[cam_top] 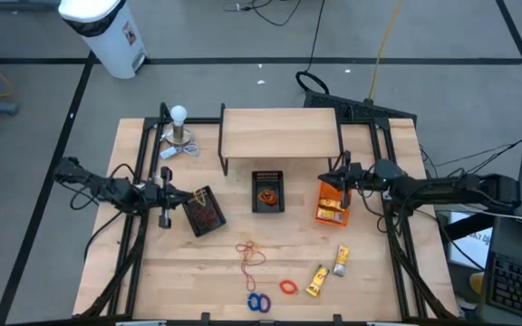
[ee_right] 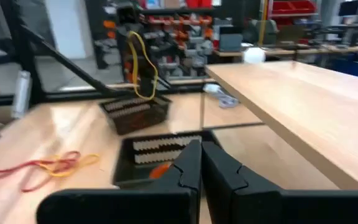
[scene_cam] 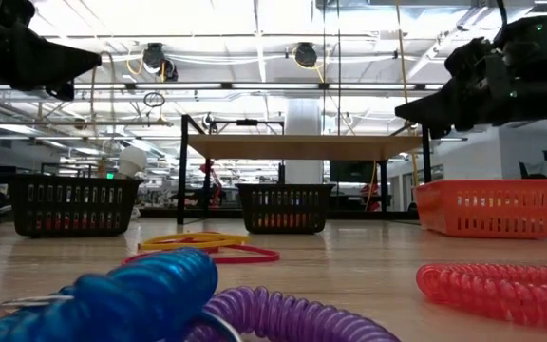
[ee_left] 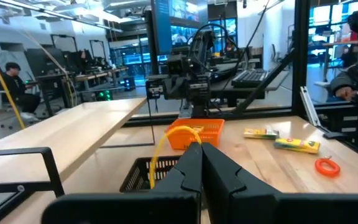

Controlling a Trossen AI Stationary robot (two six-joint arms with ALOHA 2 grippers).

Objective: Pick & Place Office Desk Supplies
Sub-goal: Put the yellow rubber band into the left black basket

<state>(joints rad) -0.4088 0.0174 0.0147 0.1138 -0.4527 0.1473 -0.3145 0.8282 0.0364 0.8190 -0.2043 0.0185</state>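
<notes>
- Office desk supplies lie on the table's near half: tangled rubber bands (cam_top: pixel 251 254), a blue ring, a purple ring, an orange ring (cam_top: pixel 287 287), two yellow packets (cam_top: pixel 328 270)
- Left gripper (cam_top: pixel 164 194) is clenched on a yellow rubber band (ee_left: pixel 158 156), beside the left black mesh bin (cam_top: pixel 204 212)
- Right gripper (cam_top: pixel 341 177) is clenched, holding nothing, above the orange bin (cam_top: pixel 332 205)

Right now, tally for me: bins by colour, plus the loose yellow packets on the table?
Black mesh bins: 2
Orange plastic bin: 1
Yellow rectangular packets lying loose on the table: 2
Total: 5
</notes>
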